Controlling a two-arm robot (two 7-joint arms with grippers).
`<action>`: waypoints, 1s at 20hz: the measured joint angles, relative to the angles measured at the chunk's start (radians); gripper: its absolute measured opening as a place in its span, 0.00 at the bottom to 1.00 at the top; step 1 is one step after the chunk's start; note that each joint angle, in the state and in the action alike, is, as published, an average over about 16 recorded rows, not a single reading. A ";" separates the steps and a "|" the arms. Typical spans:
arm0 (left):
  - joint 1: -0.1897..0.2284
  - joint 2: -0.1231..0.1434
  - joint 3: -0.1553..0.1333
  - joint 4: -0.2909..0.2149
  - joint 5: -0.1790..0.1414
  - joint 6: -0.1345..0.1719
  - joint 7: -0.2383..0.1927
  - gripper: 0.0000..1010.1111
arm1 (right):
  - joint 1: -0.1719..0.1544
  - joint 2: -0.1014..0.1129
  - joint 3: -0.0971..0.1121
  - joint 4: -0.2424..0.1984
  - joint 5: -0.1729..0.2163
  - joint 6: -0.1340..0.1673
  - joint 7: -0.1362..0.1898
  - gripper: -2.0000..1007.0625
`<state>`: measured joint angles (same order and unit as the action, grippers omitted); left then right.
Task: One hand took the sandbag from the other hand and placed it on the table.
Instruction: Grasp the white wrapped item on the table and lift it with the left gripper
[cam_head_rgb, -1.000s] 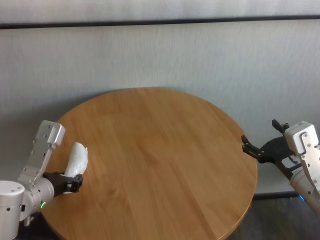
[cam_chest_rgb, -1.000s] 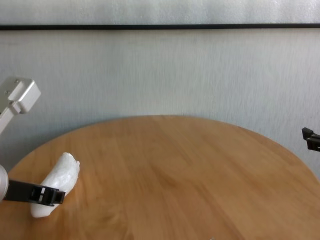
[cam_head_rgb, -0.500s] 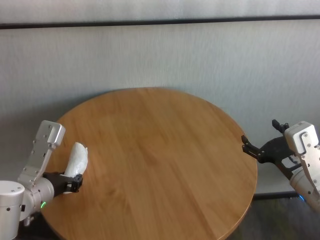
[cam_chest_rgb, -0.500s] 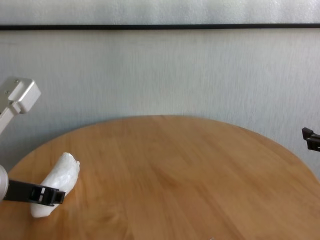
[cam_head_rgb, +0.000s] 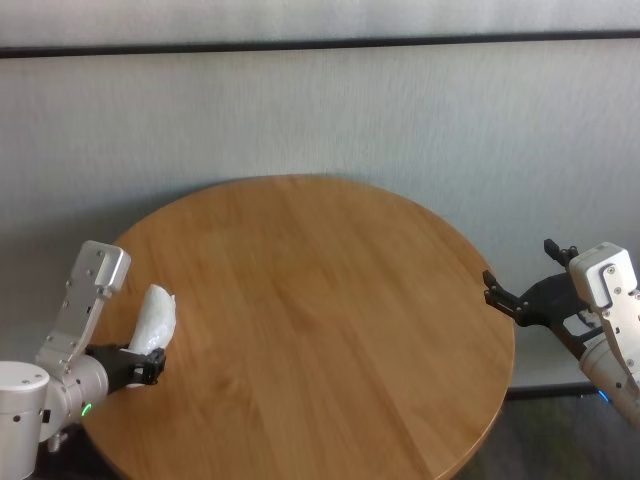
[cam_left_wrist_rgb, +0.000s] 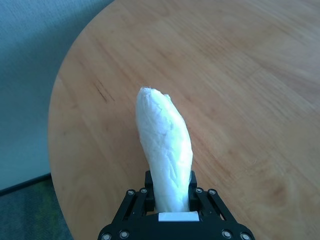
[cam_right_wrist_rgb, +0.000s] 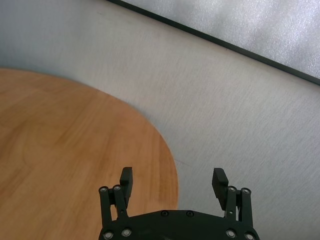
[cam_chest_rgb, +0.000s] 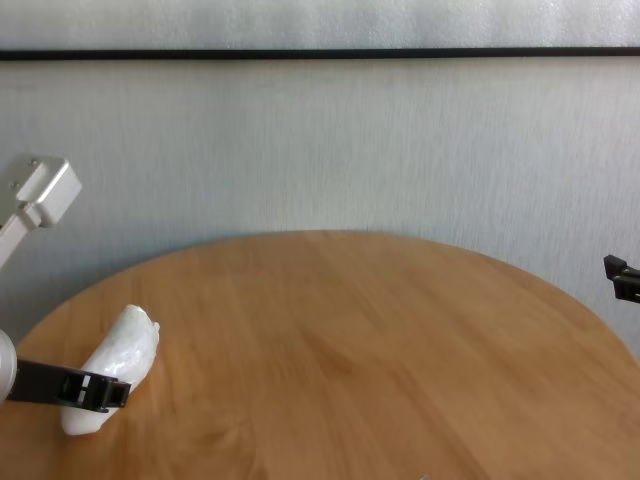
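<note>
**A:** Nearest the robot, the left gripper (cam_head_rgb: 145, 368) is clamped on the sandbag (cam_head_rgb: 153, 320) near its lower end. Why would it be gripped so low?

**B:** Probably to leave most of the pouch free. The bag stands out past the jaws over the tabletop, so the long bare part is there for another claw to take. That reads as a bag presented for a handover, not one set down.

**A:** Is the bag resting on the wood?

**B:** Hard to say. The chest view has its lower end close to the tabletop; contact cannot be confirmed. The left wrist view looks along the pouch and shows both fingers (cam_left_wrist_rgb: 196, 192) pressed into its sides, which the head view only hints at.

**A:** And farther off?

**B:** The right gripper (cam_head_rgb: 530, 268) hangs just past the table's right edge, well apart from the bag. Its jaws stand wide with nothing between them, ready to receive. The transfer has not started, since the whole width of the table lies between the two claws.

**A:** Which view settles that?

**B:** The right wrist view: two spread fingers (cam_right_wrist_rgb: 126, 179) with only the table rim and the grey wall (cam_right_wrist_rgb: 225, 100) beyond. The chest view catches merely a black tip of that gripper at its right border, while the head view alone shows both claws at once.
</note>
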<state>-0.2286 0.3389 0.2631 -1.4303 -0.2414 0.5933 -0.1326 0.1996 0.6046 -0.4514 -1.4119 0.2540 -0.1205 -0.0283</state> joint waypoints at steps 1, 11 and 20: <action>0.000 0.000 0.000 0.000 0.000 0.000 0.000 0.37 | 0.000 0.000 0.000 0.000 0.000 0.000 0.000 0.99; 0.000 0.000 0.000 0.000 0.000 0.000 0.000 0.37 | 0.000 0.000 0.000 0.000 0.000 0.000 0.000 0.99; 0.000 0.000 0.000 0.000 0.000 0.000 0.000 0.37 | 0.000 0.000 0.000 0.000 0.000 0.000 0.000 0.99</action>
<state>-0.2286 0.3389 0.2631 -1.4303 -0.2414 0.5933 -0.1326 0.1996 0.6046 -0.4515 -1.4119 0.2540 -0.1205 -0.0283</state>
